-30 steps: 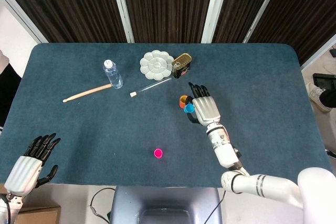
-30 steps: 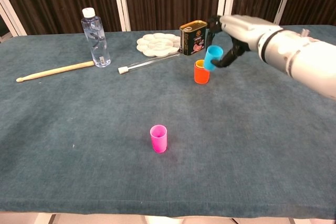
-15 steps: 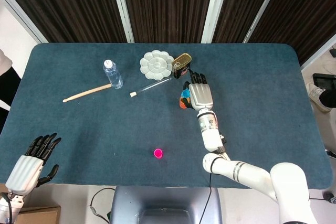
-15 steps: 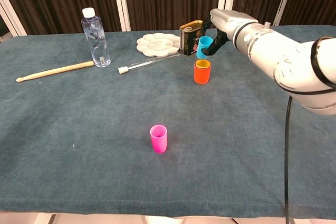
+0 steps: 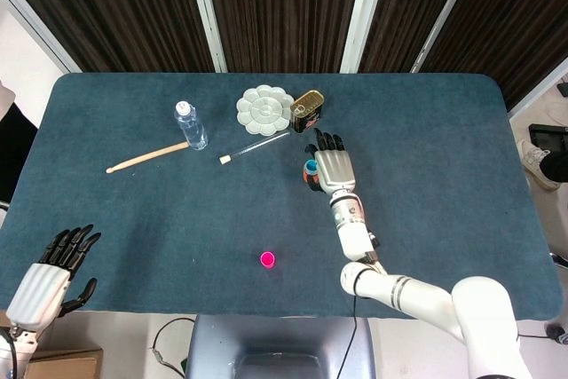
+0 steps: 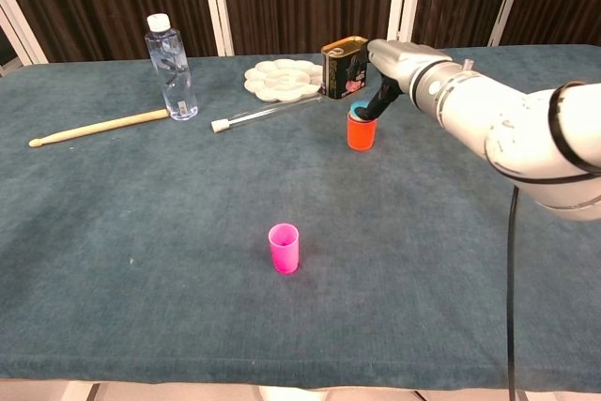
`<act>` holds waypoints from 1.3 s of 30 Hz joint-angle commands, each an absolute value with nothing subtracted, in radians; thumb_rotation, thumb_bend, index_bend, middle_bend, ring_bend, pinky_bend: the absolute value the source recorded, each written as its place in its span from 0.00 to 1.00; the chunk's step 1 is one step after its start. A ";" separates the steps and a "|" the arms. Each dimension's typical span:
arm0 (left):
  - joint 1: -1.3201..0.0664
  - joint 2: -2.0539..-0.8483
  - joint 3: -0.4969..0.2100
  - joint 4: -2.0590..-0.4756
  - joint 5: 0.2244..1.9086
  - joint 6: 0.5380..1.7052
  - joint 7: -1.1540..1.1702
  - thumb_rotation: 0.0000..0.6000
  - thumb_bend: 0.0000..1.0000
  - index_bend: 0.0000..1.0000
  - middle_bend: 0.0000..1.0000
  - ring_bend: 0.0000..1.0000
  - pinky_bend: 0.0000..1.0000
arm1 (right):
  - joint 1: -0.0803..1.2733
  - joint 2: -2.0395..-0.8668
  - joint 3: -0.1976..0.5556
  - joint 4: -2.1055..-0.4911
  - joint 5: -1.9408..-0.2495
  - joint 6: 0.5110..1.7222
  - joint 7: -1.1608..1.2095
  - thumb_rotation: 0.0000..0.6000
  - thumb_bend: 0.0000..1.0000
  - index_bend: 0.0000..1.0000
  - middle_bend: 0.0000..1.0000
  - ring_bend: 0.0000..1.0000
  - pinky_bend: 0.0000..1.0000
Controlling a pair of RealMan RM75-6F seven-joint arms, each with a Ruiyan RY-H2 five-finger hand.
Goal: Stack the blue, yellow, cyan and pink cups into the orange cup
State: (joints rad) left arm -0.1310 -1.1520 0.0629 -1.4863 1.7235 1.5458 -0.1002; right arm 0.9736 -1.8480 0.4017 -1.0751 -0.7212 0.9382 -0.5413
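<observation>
since the earlier frame the cyan cup [image 6: 358, 115] has been lowered from above into the orange cup [image 6: 361, 132], where only its rim is seen. it is pinched by the fingers of the right hand [image 6: 388, 70], reaching down from beside the tin can [image 6: 345, 68], whose label cannot be read. behind are seen a paint palette [image 6: 282, 79], a glass tube [image 6: 264, 113], a drumstick [image 6: 99, 127] and a water bottle [image 6: 169, 67]. the pink cup [image 6: 284, 248] stands alone, well apart, nearer the table [image 6: 141, 260] front. the left hand [image 5: 51, 275] is held off the table edge, fingers apart, grasping nothing.
</observation>
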 commanded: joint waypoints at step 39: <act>-0.127 -1.146 0.062 -1.485 1.730 1.562 -0.111 1.00 0.42 0.00 0.00 0.00 0.08 | 0.869 -1.684 0.125 -1.638 -0.841 0.848 -0.416 1.00 0.47 0.41 0.00 0.00 0.00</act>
